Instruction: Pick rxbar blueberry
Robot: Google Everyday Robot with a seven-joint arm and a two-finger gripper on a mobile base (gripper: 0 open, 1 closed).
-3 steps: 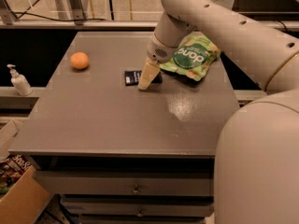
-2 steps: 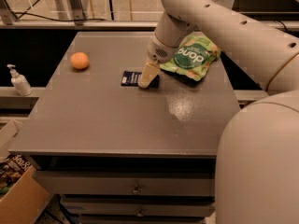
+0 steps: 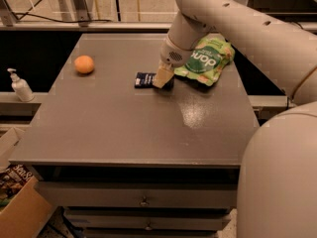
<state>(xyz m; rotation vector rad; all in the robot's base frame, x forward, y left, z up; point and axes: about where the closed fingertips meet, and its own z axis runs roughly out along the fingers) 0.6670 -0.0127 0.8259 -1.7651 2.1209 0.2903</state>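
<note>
We take the small dark blue bar [image 3: 144, 80] as our landmark. It lies flat on the grey table [image 3: 124, 128], toward the far half of the top, with its white print facing up.

The gripper [image 3: 162, 77] is down at the bar's right end, its tan tip against or over that end and low on the table top. We cannot tell whether it has closed on the bar or merely rests at it. The pale arm [image 3: 233, 24] rises from the gripper up and to the right of the bar, then curves down along the right edge of our view.

Just right of the bar, past the gripper, lies the green pouch [image 3: 205, 61], tilted and much bigger than the bar. Well to the bar's left sits the orange [image 3: 84, 64], apart from everything else. Farther left still, off the table on a lower ledge, stands a white pump bottle [image 3: 20, 86]. Below the bar's side of the table we see a drawer front [image 3: 143, 197] with a small knob.
</note>
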